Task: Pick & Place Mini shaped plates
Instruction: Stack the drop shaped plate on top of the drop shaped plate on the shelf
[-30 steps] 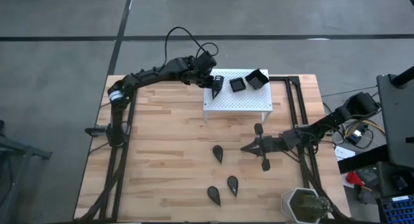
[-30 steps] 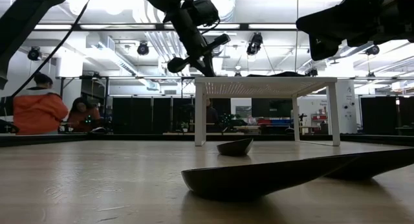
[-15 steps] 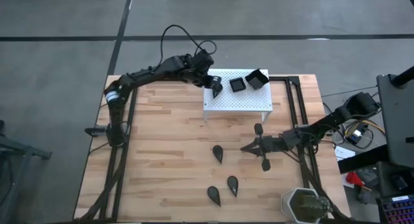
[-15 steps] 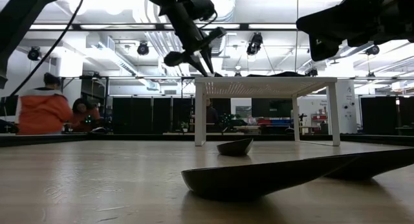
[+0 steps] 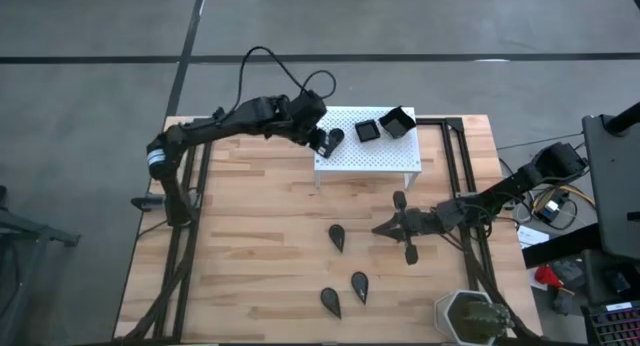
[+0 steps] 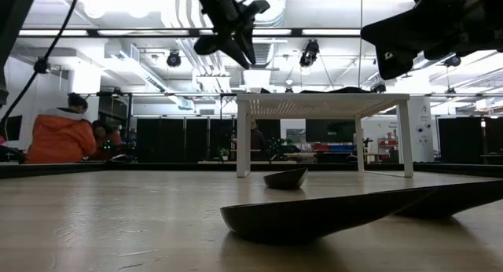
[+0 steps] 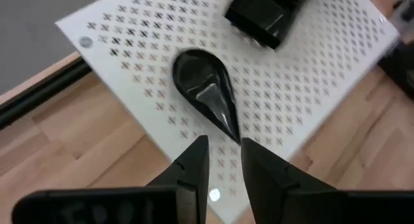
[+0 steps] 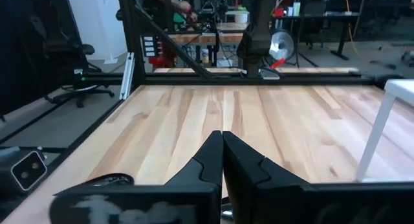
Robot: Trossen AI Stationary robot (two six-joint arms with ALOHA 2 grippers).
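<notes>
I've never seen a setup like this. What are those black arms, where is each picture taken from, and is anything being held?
Two robot arms work at a wooden table. One picture looks down from above, one looks level across the tabletop, and two come from cameras on the wrists. The left claw hangs open and empty over the white stand, above a teardrop plate lying there beside two square plates. The right claw waits shut, low over the table. Three more teardrop plates lie on the wood.
</notes>
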